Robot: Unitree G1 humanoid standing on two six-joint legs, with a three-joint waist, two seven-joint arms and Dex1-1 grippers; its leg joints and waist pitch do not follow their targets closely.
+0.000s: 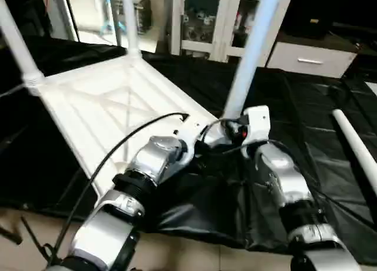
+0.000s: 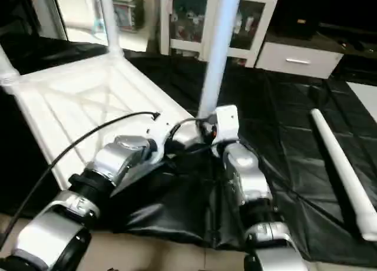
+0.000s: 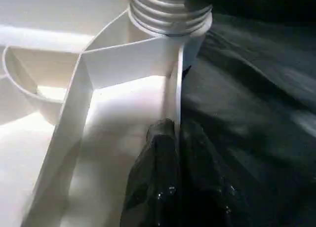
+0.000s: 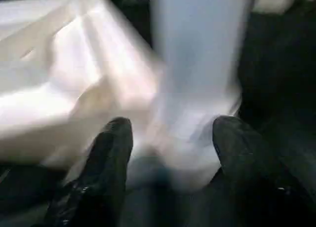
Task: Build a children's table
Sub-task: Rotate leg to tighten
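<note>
The table top (image 1: 112, 115) lies ribbed side up on the black sheet (image 1: 294, 124); three legs stand in its corner sockets, a fourth leg (image 2: 341, 165) lies apart on the sheet; the left claw (image 3: 175, 138) pinches the top's rim; the right claw (image 4: 170, 153) stands open around the near leg (image 1: 247, 59).

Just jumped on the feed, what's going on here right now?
The robot is building the table. The top lies underside up on a black sheet, with three legs standing in corner sockets. The left pincer is clamped on the top's rim beside the near leg. The right pincer is open around that leg's base, one finger on either side. The fourth leg lies loose on the sheet to the right.
</note>
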